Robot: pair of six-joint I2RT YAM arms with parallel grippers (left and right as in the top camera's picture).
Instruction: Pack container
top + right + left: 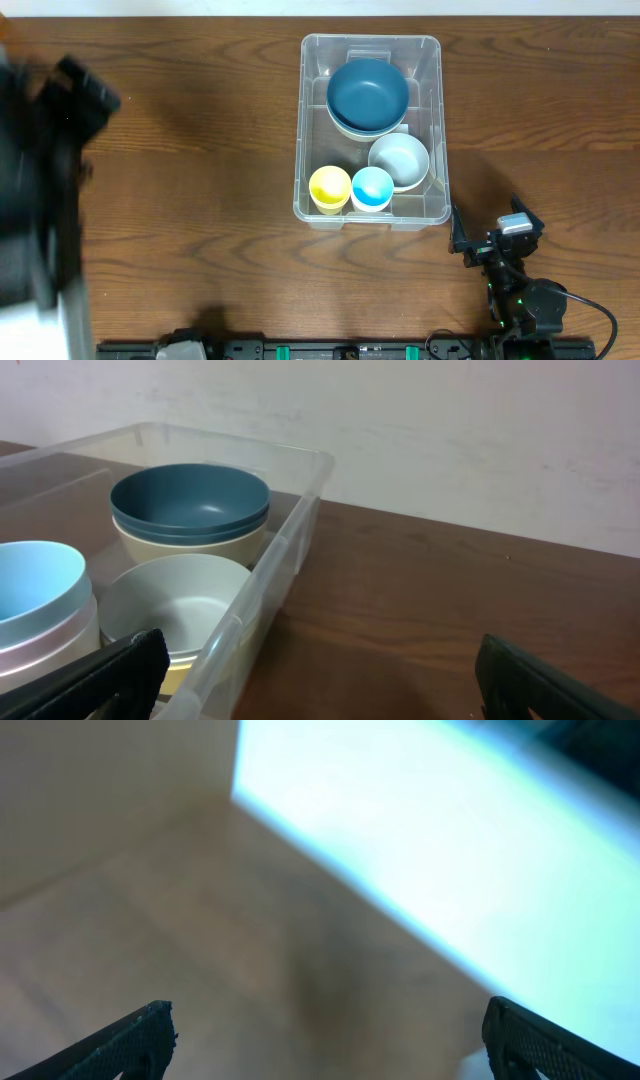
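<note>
Packing looks complete: container [303, 130] at counter [200, 150] far edge holds bowls [368, 92], cups [330, 188]. Wide apart, empty: left claw [330, 1030], right claw [320, 670]. Next: probably retract arms.

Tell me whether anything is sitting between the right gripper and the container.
Nothing visible. The right gripper, jaws open, sits just off the corner of the container, and only bare wooden table lies between them. The bowls and cups are inside the container, not in the path.
</note>
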